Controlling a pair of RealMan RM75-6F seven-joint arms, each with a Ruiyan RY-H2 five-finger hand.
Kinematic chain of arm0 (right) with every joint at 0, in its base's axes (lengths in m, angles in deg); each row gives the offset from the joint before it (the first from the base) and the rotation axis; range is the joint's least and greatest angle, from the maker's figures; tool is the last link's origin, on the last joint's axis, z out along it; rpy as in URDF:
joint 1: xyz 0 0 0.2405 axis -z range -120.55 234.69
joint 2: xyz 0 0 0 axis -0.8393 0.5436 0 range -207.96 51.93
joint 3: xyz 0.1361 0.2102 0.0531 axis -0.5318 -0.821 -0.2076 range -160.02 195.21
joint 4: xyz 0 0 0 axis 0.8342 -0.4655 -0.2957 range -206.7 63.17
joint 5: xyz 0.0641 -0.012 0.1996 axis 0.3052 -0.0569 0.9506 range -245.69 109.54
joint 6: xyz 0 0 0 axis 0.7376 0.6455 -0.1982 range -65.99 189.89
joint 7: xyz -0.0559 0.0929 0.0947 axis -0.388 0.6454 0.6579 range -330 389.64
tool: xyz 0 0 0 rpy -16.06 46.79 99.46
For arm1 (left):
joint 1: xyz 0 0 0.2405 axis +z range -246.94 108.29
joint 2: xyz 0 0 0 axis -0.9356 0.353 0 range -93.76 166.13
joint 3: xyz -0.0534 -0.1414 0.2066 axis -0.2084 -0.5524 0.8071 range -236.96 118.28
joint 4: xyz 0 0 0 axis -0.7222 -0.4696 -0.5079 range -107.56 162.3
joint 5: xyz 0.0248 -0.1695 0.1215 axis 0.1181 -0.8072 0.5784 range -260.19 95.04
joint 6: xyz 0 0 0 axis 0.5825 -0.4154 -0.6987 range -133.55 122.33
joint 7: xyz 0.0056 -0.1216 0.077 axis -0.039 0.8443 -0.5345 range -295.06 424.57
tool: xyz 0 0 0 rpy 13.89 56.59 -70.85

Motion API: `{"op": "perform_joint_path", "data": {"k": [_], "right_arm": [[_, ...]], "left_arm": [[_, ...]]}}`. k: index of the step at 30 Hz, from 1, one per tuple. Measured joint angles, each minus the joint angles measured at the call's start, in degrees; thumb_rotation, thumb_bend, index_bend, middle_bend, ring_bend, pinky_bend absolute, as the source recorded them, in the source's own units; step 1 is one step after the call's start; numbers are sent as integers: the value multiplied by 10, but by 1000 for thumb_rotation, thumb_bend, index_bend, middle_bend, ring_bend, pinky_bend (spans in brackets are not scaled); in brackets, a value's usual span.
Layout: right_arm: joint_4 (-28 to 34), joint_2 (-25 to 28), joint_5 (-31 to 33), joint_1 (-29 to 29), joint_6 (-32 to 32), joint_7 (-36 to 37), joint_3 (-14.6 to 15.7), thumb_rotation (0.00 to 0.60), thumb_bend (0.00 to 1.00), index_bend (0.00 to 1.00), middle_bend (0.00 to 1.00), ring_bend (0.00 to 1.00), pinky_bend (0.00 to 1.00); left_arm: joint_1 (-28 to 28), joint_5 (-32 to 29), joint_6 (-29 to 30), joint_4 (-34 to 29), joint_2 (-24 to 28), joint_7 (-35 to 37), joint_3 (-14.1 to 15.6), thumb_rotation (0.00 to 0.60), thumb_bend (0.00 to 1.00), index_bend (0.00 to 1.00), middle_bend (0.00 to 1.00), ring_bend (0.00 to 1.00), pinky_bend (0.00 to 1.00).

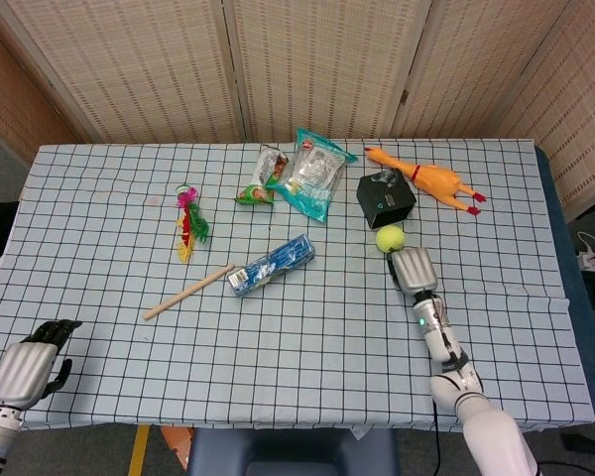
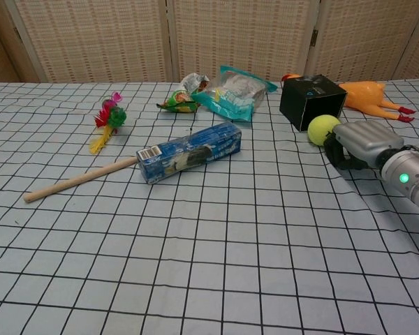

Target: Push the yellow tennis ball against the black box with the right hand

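The yellow tennis ball (image 1: 390, 238) (image 2: 323, 129) lies just in front of the black box (image 1: 386, 199) (image 2: 312, 101), at or very near its near face. My right hand (image 1: 412, 269) (image 2: 362, 144) sits right behind the ball on the near side, fingers curled in, its knuckles against the ball. My left hand (image 1: 26, 369) hovers at the table's near left corner, fingers curled in, holding nothing; only the head view shows it.
A rubber chicken (image 1: 426, 180) lies right of the box. Snack bags (image 1: 312, 173) sit to its left. A blue packet (image 1: 272, 265), a wooden stick (image 1: 188, 292) and a feather toy (image 1: 189, 223) lie mid-table.
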Motion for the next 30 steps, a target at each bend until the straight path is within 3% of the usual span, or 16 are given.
{"op": "perform_joint_path", "data": {"k": [17,25,27,30], "right_arm": [[-10,2,3,-24,13,-15,-5,600,973,1000,854,707,1000],[-18,9,2,-38,31,16,-5,600,957,970,854,631,1000],[-18,12,0,-40,28,34,-4,600,905,948,846,608,1000],[-23,14,-4,-42,15,47,-1,600,669,886,796,567,998]], "left_arm": [[-1,-4,-2,-1,1,0,0,600,520,183,176,155,459],[-1,-8,-3,-1,1,2,-2,600,521,183,177,155,460],[-1,-10,-4,-1,1,2,-2,600,521,183,176,155,460],[-2,-11,-6,-1,1,0,-2,600,520,183,177,156,460]]}}
